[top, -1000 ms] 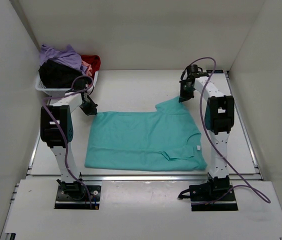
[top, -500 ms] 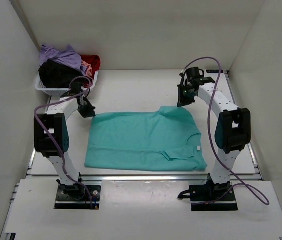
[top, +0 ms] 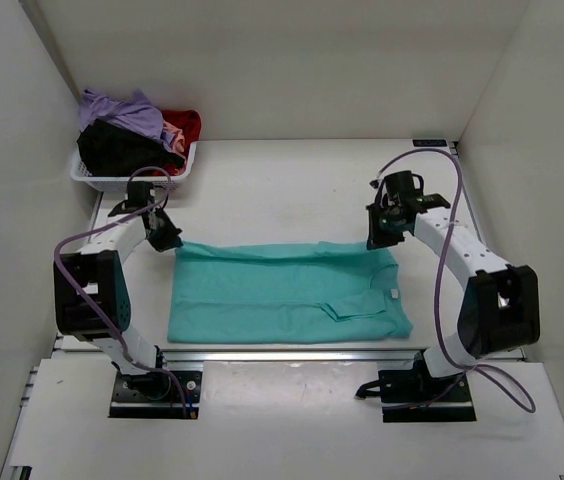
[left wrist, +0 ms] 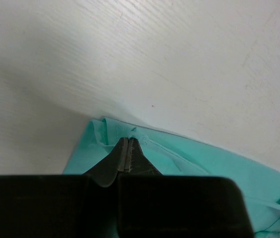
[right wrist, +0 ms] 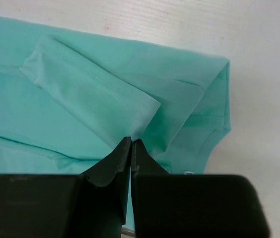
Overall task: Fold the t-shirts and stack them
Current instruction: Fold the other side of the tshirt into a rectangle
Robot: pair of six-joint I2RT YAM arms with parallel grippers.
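Bare white counter [top: 292, 185] lies open behind the spread teal cloth t-shirt [top: 282, 295]. The white slotted plastic basket [top: 112, 183], heaped with purple, black and red t-shirts [top: 127, 130], blocks the far-left corner; 3 white walls [top: 292, 70] close the sides.

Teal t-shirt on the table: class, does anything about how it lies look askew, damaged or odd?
Nothing damaged. The teal t-shirt lies half-folded and fairly square, both grippers pinching its far edge: left gripper, right gripper. The one untidy spot is a sleeve lying slanted across the top layer near the right end.
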